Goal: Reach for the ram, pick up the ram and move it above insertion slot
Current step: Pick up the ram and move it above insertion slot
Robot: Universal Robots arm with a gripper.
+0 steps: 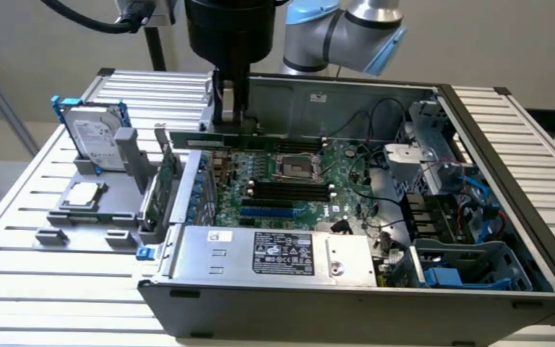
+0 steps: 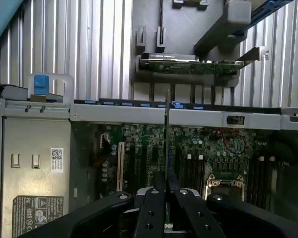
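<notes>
My fingers (image 2: 166,198) are clamping the long, thin green RAM stick (image 1: 227,138) edge-on between them, its long axis running crosswise, hanging above the green motherboard's black slots (image 1: 282,190) below them.

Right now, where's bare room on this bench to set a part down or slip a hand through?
Bare slatted bench lies in front of the grey fixture, at the exterior view's left of the computer case. Inside the case it is crowded: motherboard, cables, power supply. At the far edge, the tool holds the ram.
</notes>
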